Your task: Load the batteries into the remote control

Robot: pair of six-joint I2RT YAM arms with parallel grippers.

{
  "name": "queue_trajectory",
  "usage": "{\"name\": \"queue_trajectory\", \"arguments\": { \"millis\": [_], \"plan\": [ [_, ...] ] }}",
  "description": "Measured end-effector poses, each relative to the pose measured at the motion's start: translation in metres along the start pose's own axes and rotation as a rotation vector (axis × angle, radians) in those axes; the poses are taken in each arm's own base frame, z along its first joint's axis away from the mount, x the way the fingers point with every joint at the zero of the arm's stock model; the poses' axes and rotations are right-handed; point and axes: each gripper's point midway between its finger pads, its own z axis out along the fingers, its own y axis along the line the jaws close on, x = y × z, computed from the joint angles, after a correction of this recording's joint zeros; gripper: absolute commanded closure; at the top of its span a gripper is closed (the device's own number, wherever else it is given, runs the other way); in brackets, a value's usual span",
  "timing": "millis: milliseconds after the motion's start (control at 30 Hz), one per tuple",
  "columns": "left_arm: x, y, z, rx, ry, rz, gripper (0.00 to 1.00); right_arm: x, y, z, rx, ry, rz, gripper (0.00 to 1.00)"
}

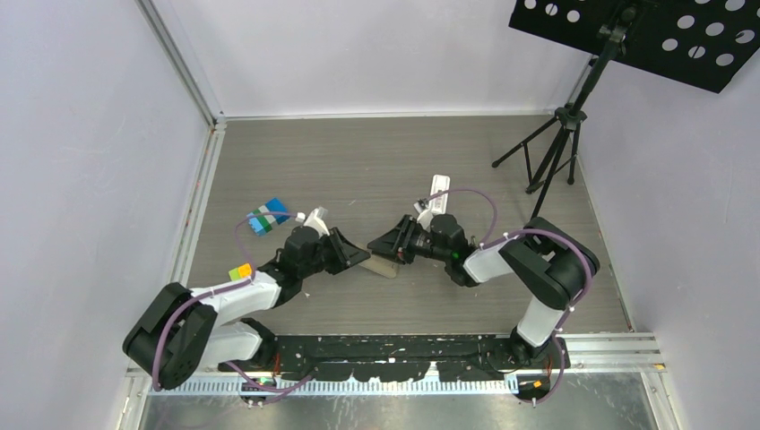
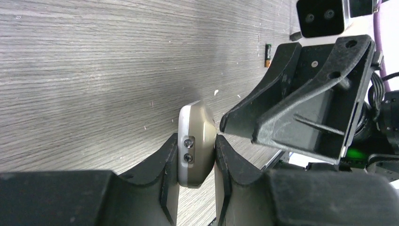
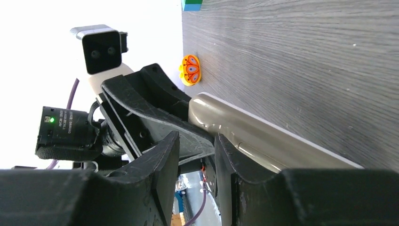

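Looking at the left gripper [image 2: 197, 140], what has it got?

It is clenched on the end of a grey-tan bar [image 2: 197, 120]. Both fingers press its flat sides in the lower middle of the left wrist view. The bar has a thin white strip along one side and two small dark round spots on its end.

And the right gripper [image 3: 196, 139]?

Its fingers stand partly apart, and I see nothing clamped between them. From the left wrist view, the tip of one right finger [image 2: 263, 117] sits right at the bar's side, touching it or just beside it; I cannot tell which. In the overhead view the two grippers meet nose to nose at the middle of the table [image 1: 358, 161], with the bar between them.

Where are the task's things?

One battery [image 2: 268, 55], dark with a green mark and a copper band, lies on the table in the upper right of the left wrist view, apart from both grippers. The remote control [image 1: 437, 191] is the grey-tan bar in the left gripper; a white slab lies flat just above the right arm in the overhead view, untouched. It is too small there to make out what it is.

Anything else?

A blue and green box [image 1: 269, 215] lies left of centre, near the left arm.
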Motion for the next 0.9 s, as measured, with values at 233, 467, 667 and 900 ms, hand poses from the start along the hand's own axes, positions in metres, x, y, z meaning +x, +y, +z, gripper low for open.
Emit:
{"name": "queue_trajectory", "arguments": {
  "millis": [233, 467, 667, 900],
  "plan": [
    [0.001, 0.0, -0.005, -0.012, 0.005, 0.026, 1.0, -0.009, -0.014, -0.017, 0.159, -0.055, -0.025, 0.53],
    [0.0, -0.001, -0.005, -0.012, 0.004, 0.026, 1.0, -0.006, -0.028, -0.039, 0.36, -0.067, -0.085, 0.48],
    [0.0, -0.001, -0.005, -0.015, 0.006, 0.025, 1.0, 0.009, -0.057, -0.051, 0.496, -0.018, -0.083, 0.54],
    [0.0, -0.001, -0.004, -0.016, 0.006, 0.025, 1.0, 0.01, -0.059, -0.05, 0.506, -0.012, -0.1, 0.63]
  ]
}}
